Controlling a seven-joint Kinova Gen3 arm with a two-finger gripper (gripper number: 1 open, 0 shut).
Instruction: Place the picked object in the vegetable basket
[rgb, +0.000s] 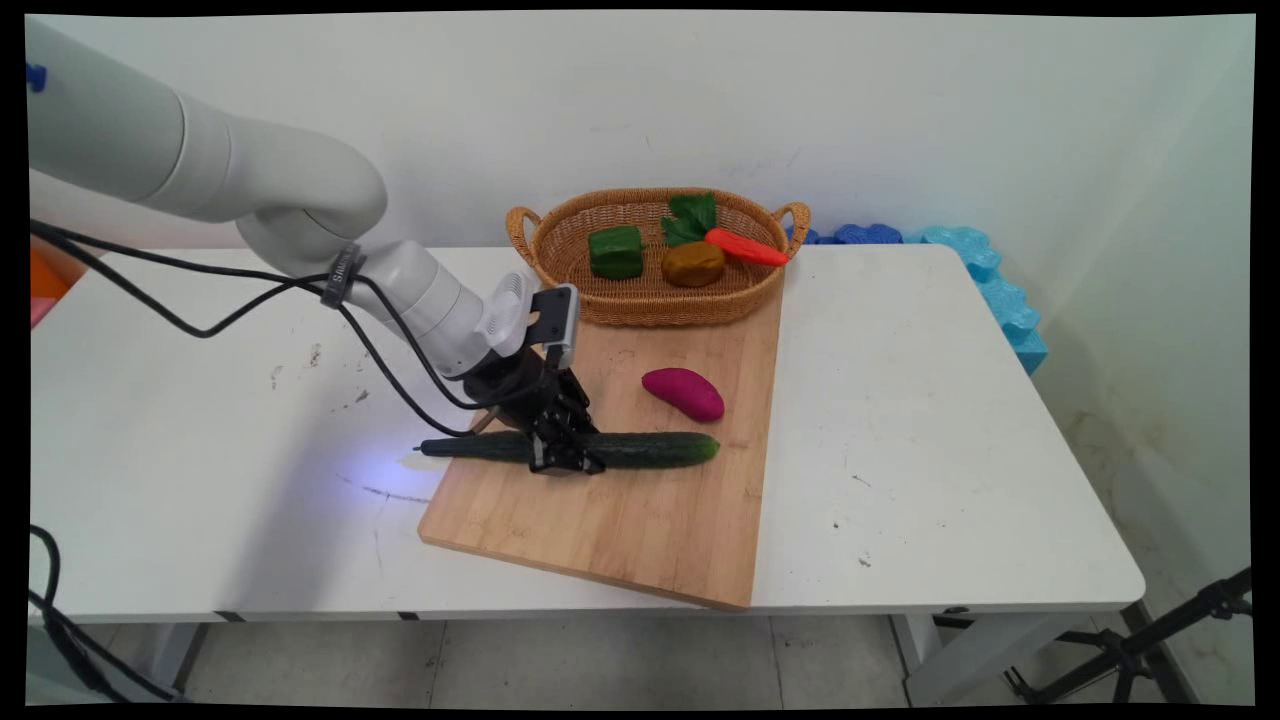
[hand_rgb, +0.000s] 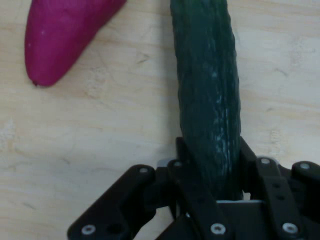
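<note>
**Cucumber clamped on the board**

The cucumber (rgb: 640, 449) lies across the wooden cutting board (rgb: 640, 520), its stem end overhanging the left edge. The gripper (rgb: 566, 452) reaches down from the left, fingers (hand_rgb: 186, 165) closed on its middle, hiding that part. A purple sweet potato (rgb: 684, 393) sits near; the board's near half is bare.

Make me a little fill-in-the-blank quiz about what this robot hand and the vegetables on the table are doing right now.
1. The gripper is closed around the long green ____.
2. The cucumber lies on the wooden ____.
3. The purple sweet potato lies on the cutting board, between the cucumber and the wicker ____.
4. In the basket lie a green pepper, a brown potato and an orange ____.

Missing words: cucumber; cutting board; basket; carrot
</note>
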